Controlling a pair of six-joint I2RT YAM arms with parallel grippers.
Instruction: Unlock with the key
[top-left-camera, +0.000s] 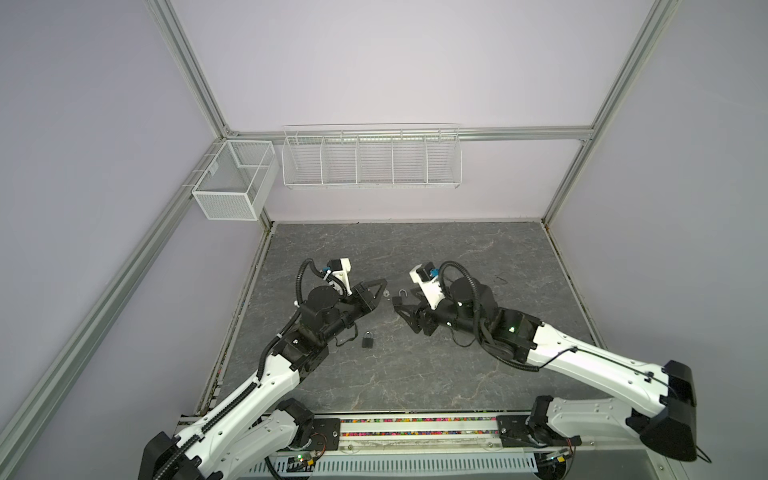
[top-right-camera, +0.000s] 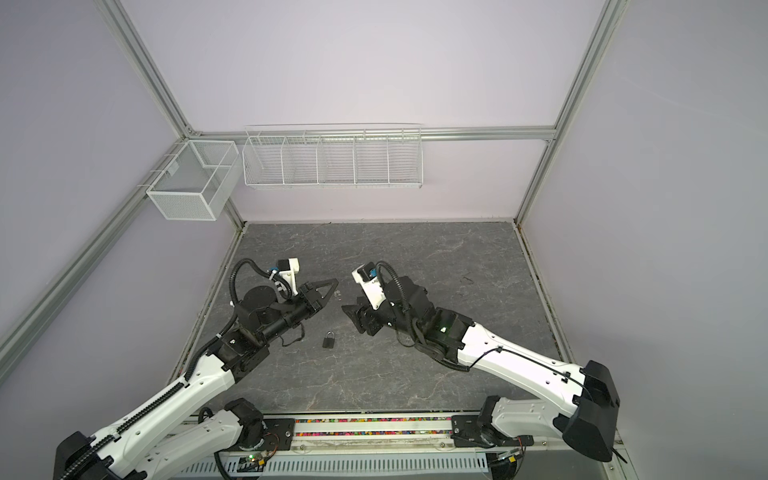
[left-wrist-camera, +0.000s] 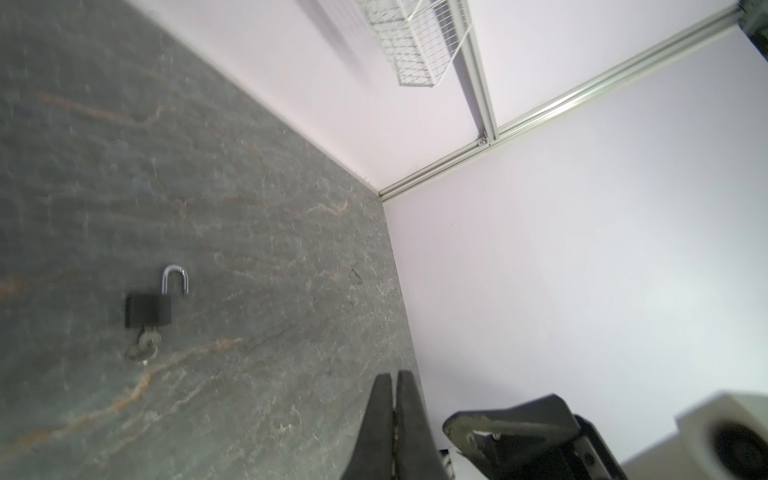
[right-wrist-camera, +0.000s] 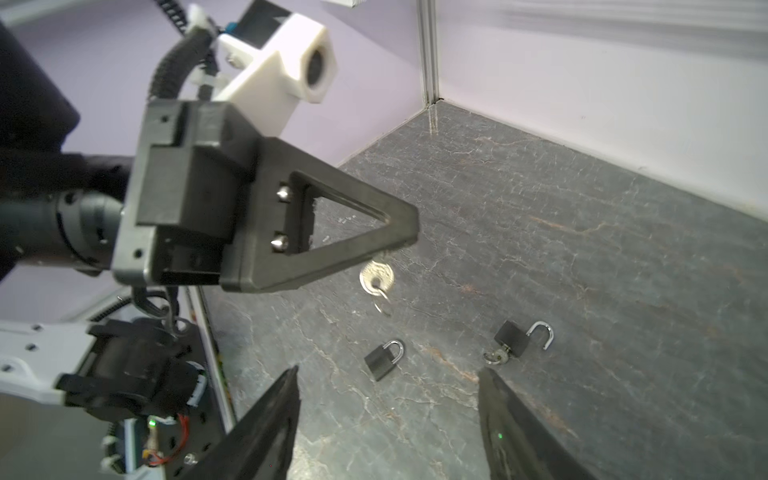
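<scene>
Left gripper pinching key; right gripper spread, empty. Open lock looks done. Next: right steadies shut lock, left inserts key, turns

Left arm and right arm: white shells, black joints, ribbed black cable conduit. Jaws black, triangular open frames, silver screws; wrist camera housing white

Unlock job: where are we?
Done: open padlock lies with its shackle swung out and a key in its body. In hand: left gripper is shut on the second key; right gripper is open and empty. Left: closed padlock lies on the table, shackle shut, no key in it.
</scene>
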